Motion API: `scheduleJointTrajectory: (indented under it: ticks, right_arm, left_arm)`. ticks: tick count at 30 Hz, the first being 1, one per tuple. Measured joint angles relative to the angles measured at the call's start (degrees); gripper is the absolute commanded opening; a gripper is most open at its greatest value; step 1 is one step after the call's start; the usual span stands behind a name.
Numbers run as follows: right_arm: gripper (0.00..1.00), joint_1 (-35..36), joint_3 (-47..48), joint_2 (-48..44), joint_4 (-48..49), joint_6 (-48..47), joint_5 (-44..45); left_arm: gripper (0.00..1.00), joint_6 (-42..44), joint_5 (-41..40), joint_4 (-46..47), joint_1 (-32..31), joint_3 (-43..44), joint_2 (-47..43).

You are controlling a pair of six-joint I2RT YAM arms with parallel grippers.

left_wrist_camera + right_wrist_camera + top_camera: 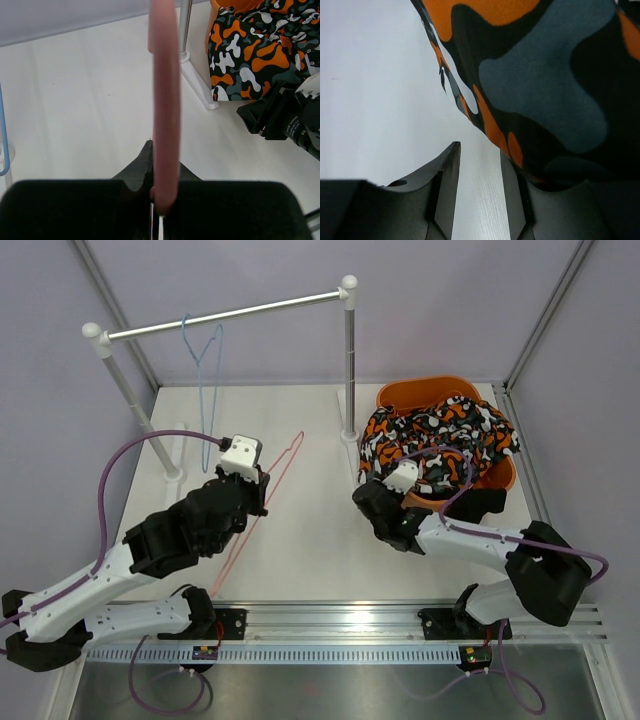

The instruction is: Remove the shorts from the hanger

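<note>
Grey walls close round a white surface [310, 540], and at its far side a rack [230, 312] carries a blue hanger [3, 135] that hangs bare. Just right of the rack's post stands an orange basket [430, 385]. The camouflage shorts [440, 435] lie heaped in it and spill over its left and near rim; no part of them is on any hanger that I can see. My left claw [161, 172] is clamped tight on the pink hanger [165, 100], which is bare too and slants over the surface, well apart from the basket. My right claw [479, 170] sits low at the basket's near-left corner with its fingers apart. White surface shows through the gap, nothing is pinched, and a fold of the print drapes against the outer side of one finger. I judge the removal done for this pair, so the step in hand is settling the cloth in the basket. Next, as I see it, my right claw must draw clear without dragging that fold off the rim. My left must find a place for the empty hanger, flat on the surface or hooked on the rail, minding that its long wire does not swing into the post
</note>
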Motion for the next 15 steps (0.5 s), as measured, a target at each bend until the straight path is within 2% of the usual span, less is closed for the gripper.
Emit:
scheduleJointTrajectory:
  ticks: [6, 11, 15]
  right_arm:
    - [0.34, 0.02, 2.23, 5.46, 0.70, -1.14, 1.33]
    - [0.19, 0.02, 6.38, 7.04, 0.44, -3.26, 3.21]
    - [0.16, 0.02, 10.40, 7.87, 0.31, -5.53, 5.35]
  left_arm:
    - [0.00, 0.00, 0.24, 0.00, 0.00, 0.00, 0.02]
    - [0.00, 0.00, 0.26, 0.00, 0.00, 0.00, 0.00]
    - [0.00, 0.00, 0.26, 0.00, 0.00, 0.00, 0.00]
